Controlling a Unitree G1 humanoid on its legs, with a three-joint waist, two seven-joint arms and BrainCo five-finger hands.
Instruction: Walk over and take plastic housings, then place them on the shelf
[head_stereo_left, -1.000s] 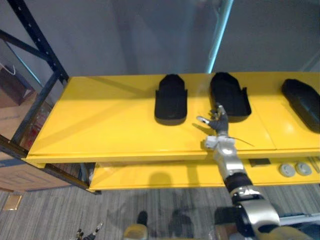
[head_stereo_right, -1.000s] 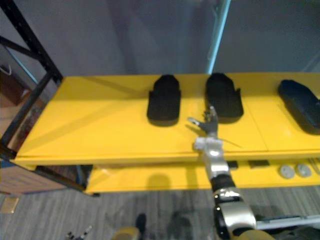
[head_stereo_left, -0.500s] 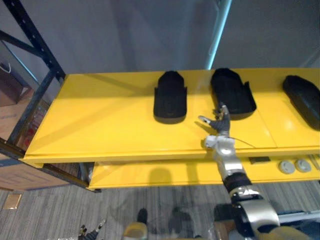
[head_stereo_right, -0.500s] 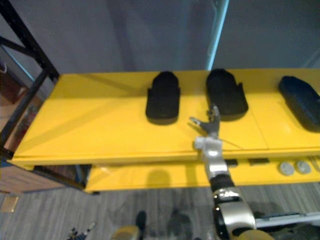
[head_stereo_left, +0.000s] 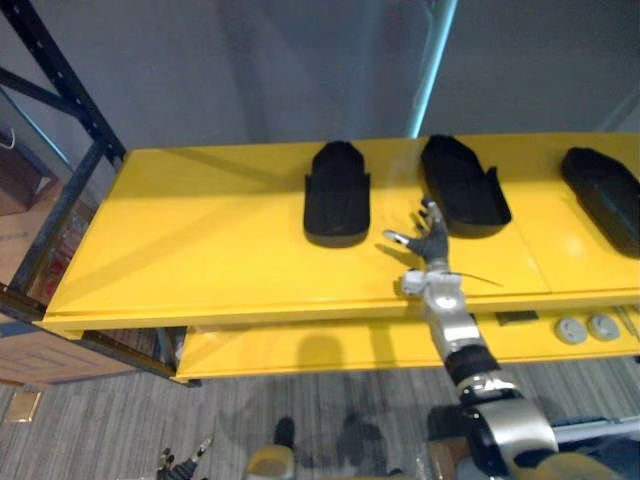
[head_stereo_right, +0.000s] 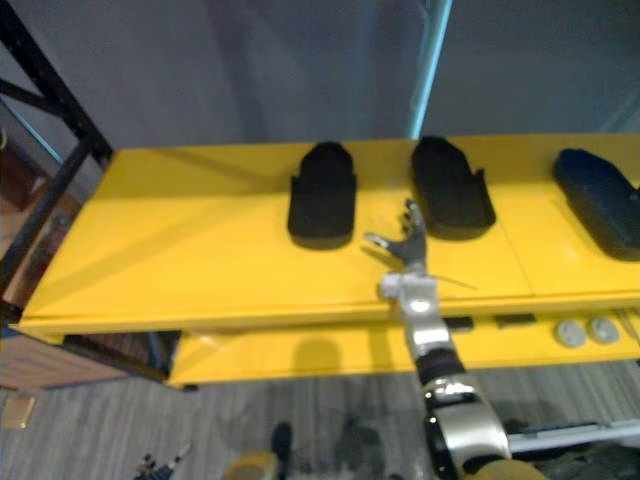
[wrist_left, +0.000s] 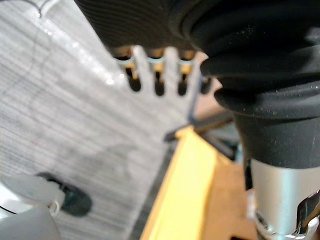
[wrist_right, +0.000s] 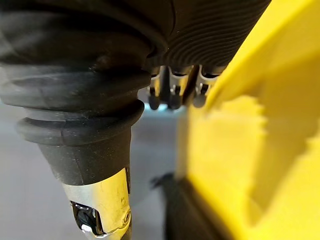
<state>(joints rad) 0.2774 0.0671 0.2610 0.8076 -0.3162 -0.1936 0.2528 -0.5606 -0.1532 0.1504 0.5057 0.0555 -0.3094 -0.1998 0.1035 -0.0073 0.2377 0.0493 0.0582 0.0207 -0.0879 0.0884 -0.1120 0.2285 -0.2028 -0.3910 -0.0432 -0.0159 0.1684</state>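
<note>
Left hand (wrist_left: 158, 82): it hangs low beside the robot, above the grey floor (wrist_left: 60, 120). Its fingers are loose and straight, and it holds nothing.
Shelf (head_stereo_left: 200, 240): a yellow top board. It lies under the right hand and runs far out to both sides of it.
Left housing (head_stereo_left: 337, 195): black, flat on the shelf. It is near the thumb side of the right hand, a little farther in, and apart from it.
Right hand (head_stereo_left: 428, 232): it hovers over the front part of the shelf with fingers spread and thumb out. It is empty.
Middle housing (head_stereo_left: 460, 187): black, on the shelf just beyond the fingertips and slightly to the outer side. It is very close, but contact cannot be told.
Right housing (head_stereo_left: 605, 195): black, well apart from the hand on its outer side.
Step in hand: probably the placing step. The housings lie on the shelf and no hand carries one.
Next move: it calls for pulling the right hand straight back toward the robot, between the two nearest housings, without pushing either. After that the robot can walk to fetch more, if any remain.
</note>
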